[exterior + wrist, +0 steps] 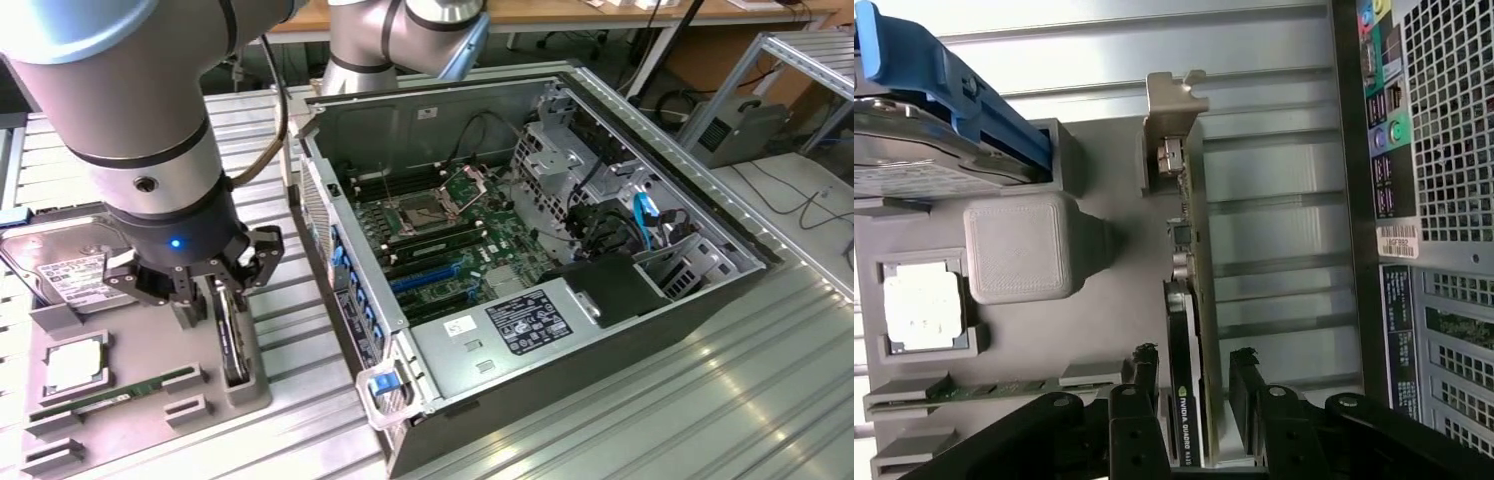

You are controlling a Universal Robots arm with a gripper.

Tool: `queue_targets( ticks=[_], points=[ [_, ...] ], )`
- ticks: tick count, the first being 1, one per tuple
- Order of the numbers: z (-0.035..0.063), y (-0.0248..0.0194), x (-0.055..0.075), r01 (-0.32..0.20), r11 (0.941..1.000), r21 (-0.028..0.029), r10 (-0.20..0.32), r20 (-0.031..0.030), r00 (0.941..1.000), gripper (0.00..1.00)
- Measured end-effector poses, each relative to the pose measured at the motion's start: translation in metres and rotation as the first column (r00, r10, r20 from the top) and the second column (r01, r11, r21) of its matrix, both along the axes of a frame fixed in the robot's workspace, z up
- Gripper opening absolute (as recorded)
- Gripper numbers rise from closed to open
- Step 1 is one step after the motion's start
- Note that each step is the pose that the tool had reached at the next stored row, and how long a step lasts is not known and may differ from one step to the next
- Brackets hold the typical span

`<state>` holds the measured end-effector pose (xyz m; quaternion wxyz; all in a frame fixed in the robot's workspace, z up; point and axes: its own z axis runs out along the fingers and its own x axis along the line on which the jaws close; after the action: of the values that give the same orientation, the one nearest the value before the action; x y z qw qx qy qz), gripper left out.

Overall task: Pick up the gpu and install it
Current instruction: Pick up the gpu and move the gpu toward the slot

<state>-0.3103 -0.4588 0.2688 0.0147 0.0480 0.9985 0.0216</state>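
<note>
— How far along are you with the card?

— Barely started, I'd say. My pincer (1191,368) is part open and straddles the gpu (1184,300). One finger (1242,375) sits on each flat side, at the end away from its silver bracket (1174,110). I see a sliver of gap on both sides, so I judge that I have hold of nothing yet.

— So where exactly is the gpu?

— Right under my pincer, standing on edge in its slot in the grey holder tray (1104,320). The tray lies on the ribbed metal counter (1274,200). The card looks seated, not raised.

— What else is in that tray?

— Just beside my pincer lies the RAM stick (984,392) in its groove. A little further off is the processor (922,308) in its square pocket. At the tray's far end is the hard drive (924,160) with a blue rail.

— And the machine?

— The open computer case (400,110) rests on the counter on the other side of my pincer, well apart from the tray. Its motherboard (441,235) faces up. The gpu is not in it, so by my reckoning both the lift and the install are left to do. All I can count as done is lining up over the card.
</note>
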Motion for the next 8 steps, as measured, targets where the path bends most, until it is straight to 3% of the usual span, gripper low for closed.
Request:
queue_targets(
  ticks=[8],
  points=[
    [-0.0142,0.0014,0.0,0.0,1.0,0.0001,0.0,0.0,1.0,0.42]
  ],
)
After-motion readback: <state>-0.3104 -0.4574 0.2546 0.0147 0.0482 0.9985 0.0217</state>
